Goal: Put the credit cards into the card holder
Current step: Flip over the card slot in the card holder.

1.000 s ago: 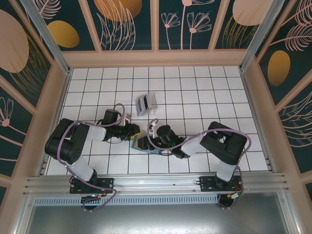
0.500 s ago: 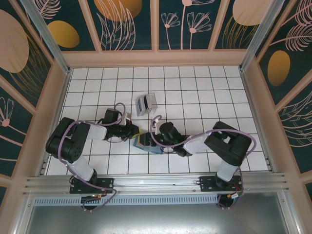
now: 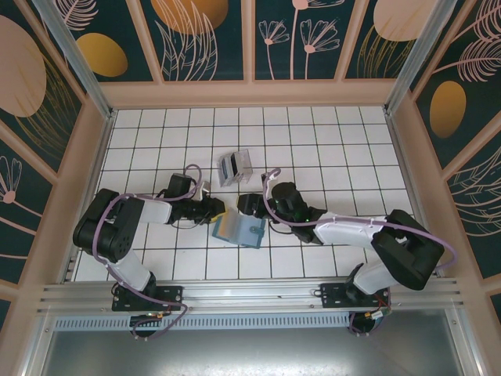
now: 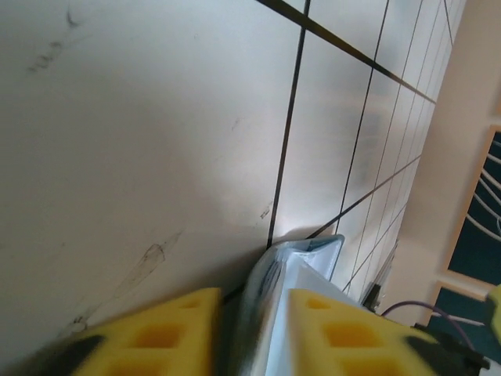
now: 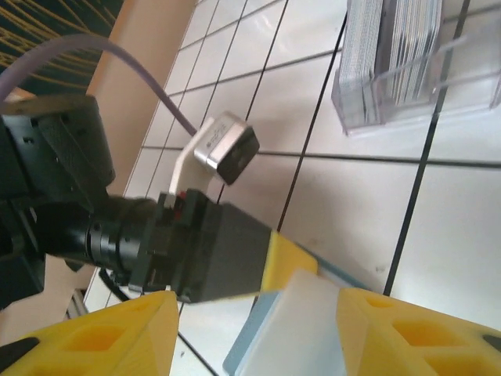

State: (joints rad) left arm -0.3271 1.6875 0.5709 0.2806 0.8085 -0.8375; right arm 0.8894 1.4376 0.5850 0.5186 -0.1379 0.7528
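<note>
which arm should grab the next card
Right: the right tool is open and free, with the credit cards just ahead. The left tool is pinching the card holder.

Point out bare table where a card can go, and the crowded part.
Free: the far tiles between the cards and back wall; the right tiles beyond the right arm. Crowded: just near of the cards, where left gripper and right gripper meet at the wallet.
</note>
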